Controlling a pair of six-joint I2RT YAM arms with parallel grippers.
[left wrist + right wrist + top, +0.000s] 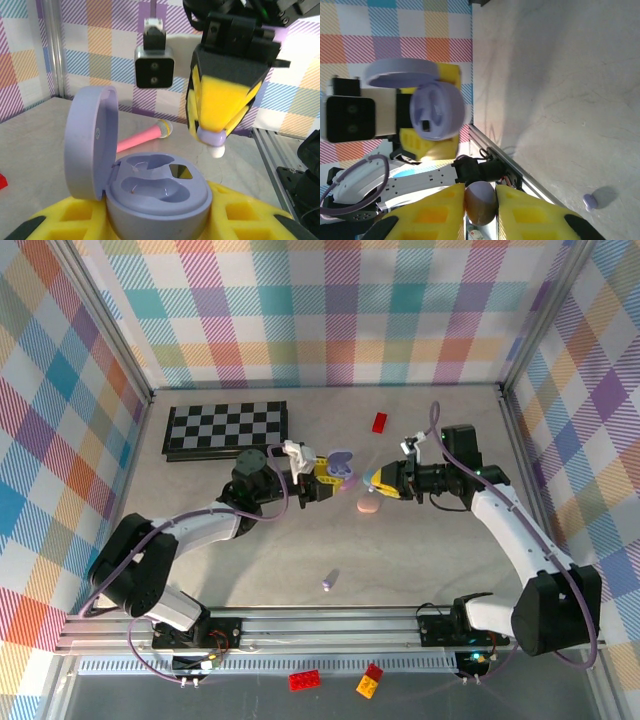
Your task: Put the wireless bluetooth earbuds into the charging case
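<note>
Tabletop (440,560) comes first, pale and marbled, with a chessboard (226,428) lying at the upper left of the top view. The two arms meet just above the middle of that frame.

The left gripper (322,478) is pinching the purple charging case (155,192) between its yellow pads, holding it off the table. In the left wrist view the case sits at bottom centre, and its round lid (90,140) stands swung open on the left. Both moulded wells look empty.

The right gripper (214,134) hangs in the upper right of that frame, its pads pressed together on a small purple earbud (215,142) whose pale tip pokes out below them. In the right wrist view the same bud (480,204) sits clamped at bottom centre, with the open case (436,111) facing the camera at left of centre. Bud and case are near each other but apart, the bud above and to the right of the wells.

A loose earbud (330,580) lies on the table at lower centre of the top view, well apart from both grippers.

The step in hand looks like bringing the first bud to the case. The next move would call for lining the bud up with one well, easing it down until it seats, then letting the pads part while the left gripper holds the case steady.
</note>
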